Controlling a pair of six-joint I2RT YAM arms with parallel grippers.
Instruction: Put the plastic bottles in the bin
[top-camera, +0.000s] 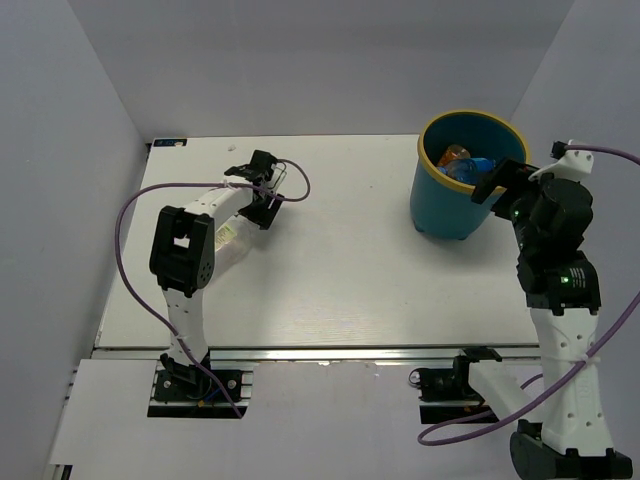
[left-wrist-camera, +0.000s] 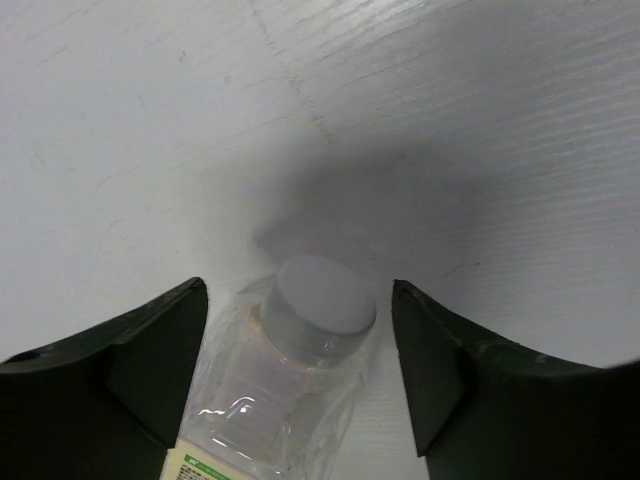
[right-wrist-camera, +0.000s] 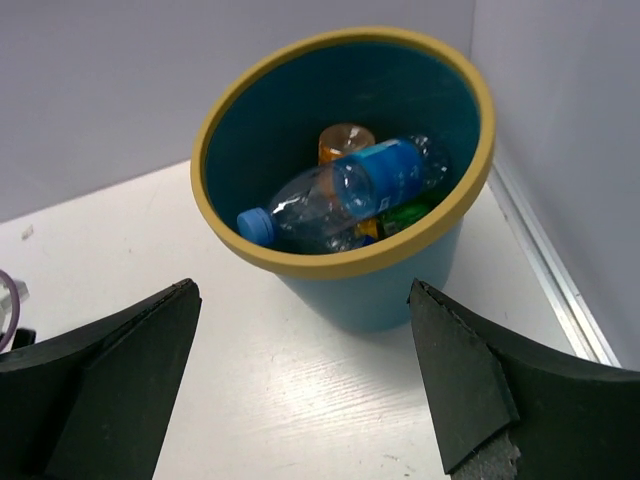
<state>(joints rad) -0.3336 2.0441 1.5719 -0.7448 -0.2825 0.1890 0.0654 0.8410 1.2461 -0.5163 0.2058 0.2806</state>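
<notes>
Left pincer (left-wrist-camera: 298, 300) hangs low, spread wide astride a clear bottle (left-wrist-camera: 270, 400); right pincer (right-wrist-camera: 302, 300) gapes empty

Bottles (right-wrist-camera: 350, 195) in bin (right-wrist-camera: 385, 298), right; lone bottle (left-wrist-camera: 300, 350) on table (top-camera: 350, 260), left.

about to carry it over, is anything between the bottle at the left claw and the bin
Nothing visible does. The table is bare between the bottle, which lies between the fingers of the open left claw, and the bin. The right claw hangs open at the bin's right rim, off that path.
</notes>
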